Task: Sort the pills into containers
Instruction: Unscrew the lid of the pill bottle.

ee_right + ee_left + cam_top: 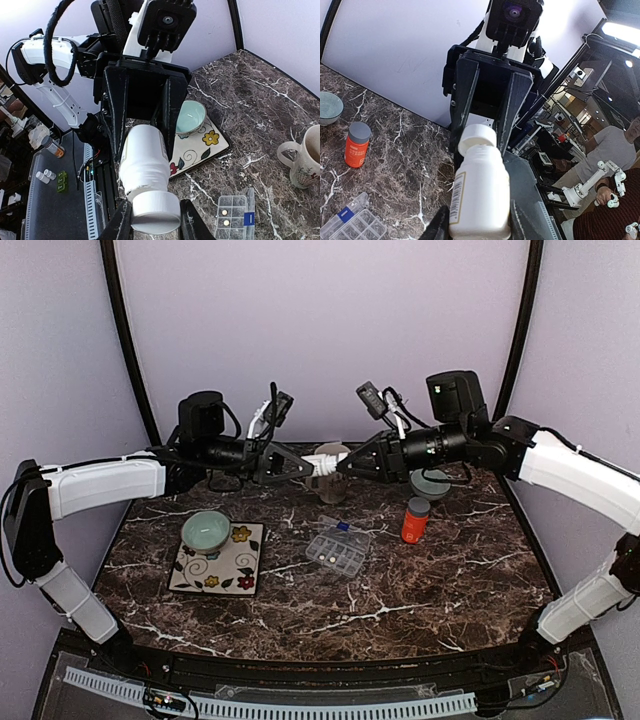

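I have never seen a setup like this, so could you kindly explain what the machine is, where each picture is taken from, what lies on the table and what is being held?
These are two robot arms bolted at the near edge of a marble-look table. The wide picture comes from a camera above and behind them; the other two come from cameras on each wrist, looking along that arm's own fingers.

Above the table the arms meet over a white pill bottle: the left gripper clamps its body, the right gripper its cap.

On the table lie a clear organiser box with a few pills inside, an orange bottle, a green bowl on a flowered tile, a patterned mug and a second bowl.
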Robot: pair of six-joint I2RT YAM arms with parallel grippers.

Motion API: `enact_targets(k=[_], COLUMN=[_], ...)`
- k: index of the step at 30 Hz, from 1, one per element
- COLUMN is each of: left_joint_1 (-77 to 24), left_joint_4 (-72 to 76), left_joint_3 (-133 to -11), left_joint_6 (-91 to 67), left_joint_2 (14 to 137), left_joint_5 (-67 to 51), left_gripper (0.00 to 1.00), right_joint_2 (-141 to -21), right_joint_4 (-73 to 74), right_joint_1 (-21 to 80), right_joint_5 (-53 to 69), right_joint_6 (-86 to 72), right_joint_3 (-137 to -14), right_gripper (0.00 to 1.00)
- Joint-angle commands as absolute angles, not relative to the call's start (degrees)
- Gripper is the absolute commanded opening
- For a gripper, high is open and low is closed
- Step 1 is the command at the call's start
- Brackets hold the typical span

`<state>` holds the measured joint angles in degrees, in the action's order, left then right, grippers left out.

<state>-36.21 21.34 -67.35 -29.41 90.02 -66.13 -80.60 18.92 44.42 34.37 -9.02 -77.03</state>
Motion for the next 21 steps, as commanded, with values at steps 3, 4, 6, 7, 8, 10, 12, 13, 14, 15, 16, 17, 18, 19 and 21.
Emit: enact_targets(k=[3,4,6,7,8,10,12,13,14,15,16,17,18,19,21], left_joint_1=[-36.30,-36.30,-36.30,-36.30,-36.30,-36.21,-36.17,-36.13,-36.12,-36.05,-36.04,-36.04,-36.04,-36.04,-36.04], left_joint_4=[24.10,24.15,24.46,24.66,24.81,25.08,25.47,25.75,26.10,26.41,26.83,27.38,27.88,28.35,29.16], left_joint_3=[-67.39,-67.25,-66.99,-66.89,-66.74,-66.41,-65.85,-65.38,-64.94,-64.40,-63.79,-63.14,-62.52,-61.99,-60.75], left_joint_6=[-29.83,-29.80,-29.86,-29.88,-29.84,-29.88,-29.88,-29.93,-29.97,-29.97,-30.04,-30.18,-30.30,-30.39,-30.57], left_joint_2=[89.18,89.13,89.20,89.15,89.06,89.02,88.86,88.66,88.42,88.23,87.93,87.69,87.26,87.02,86.44], left_joint_5=[-68.50,-68.43,-68.28,-68.12,-67.98,-67.63,-67.22,-66.89,-66.62,-66.29,-65.89,-65.52,-65.12,-64.79,-63.94], left_gripper=[0.00,0.00,0.00,0.00,0.00,0.00,0.00,0.00,0.00,0.00,0.00,0.00,0.00,0.00,0.00], right_joint_2=[-78.93,-78.82,-78.55,-78.37,-78.18,-77.75,-77.28,-77.02,-76.76,-76.48,-76.29,-76.09,-75.91,-75.78,-75.60], right_joint_4=[17.35,17.47,17.43,17.26,17.25,17.16,17.05,17.03,16.98,16.79,16.78,16.71,16.71,16.65,16.69], right_joint_1=[44.03,43.97,43.98,44.01,44.02,44.04,43.96,44.02,44.02,43.99,44.03,44.03,44.03,44.03,44.01], right_joint_5=[32.15,32.29,32.40,32.43,32.35,32.13,31.84,31.71,31.61,31.41,31.22,30.97,30.68,30.38,29.85], right_joint_6=[-7.45,-7.57,-7.73,-7.81,-7.97,-8.23,-8.47,-8.58,-8.68,-8.92,-8.95,-9.07,-9.13,-9.25,-9.24], right_joint_3=[-76.41,-76.46,-76.47,-76.46,-76.34,-76.06,-75.73,-75.56,-75.33,-75.13,-74.95,-74.77,-74.65,-74.44,-74.23], right_gripper=[0.13,0.13,0.13,0.12,0.13,0.12,0.12,0.12,0.12,0.12,0.12,0.12,0.12,0.12,0.12])
